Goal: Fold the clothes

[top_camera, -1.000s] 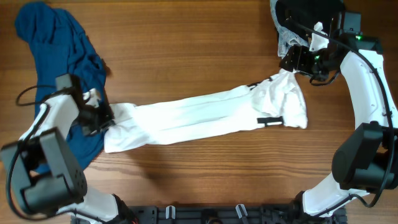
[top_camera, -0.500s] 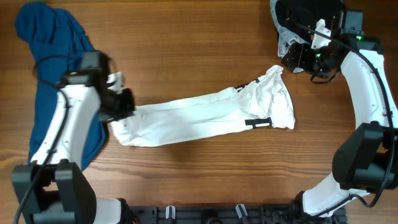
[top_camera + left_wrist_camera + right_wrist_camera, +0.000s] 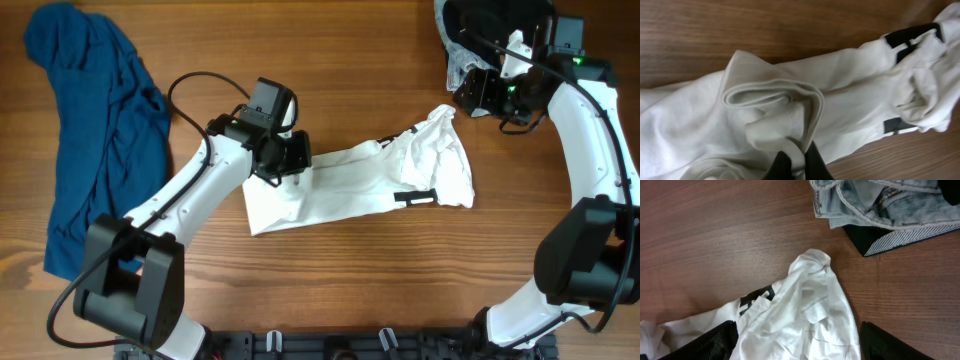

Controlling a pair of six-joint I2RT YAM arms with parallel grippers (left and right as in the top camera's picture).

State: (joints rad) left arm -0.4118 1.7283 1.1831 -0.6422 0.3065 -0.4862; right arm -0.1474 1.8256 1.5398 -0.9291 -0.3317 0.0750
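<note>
Tabletop (image 3: 350, 290): white garment (image 3: 350, 185) (bunched) in left pincer (image 3: 798, 159).

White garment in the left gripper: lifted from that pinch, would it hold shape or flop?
Probably floppy: the white garment curls in soft rolled folds above the left gripper. Likely light, since one small pinch bunches its whole end. The crumpled far end by the black stripe would probably drag and wrinkle, not slide flat.
</note>
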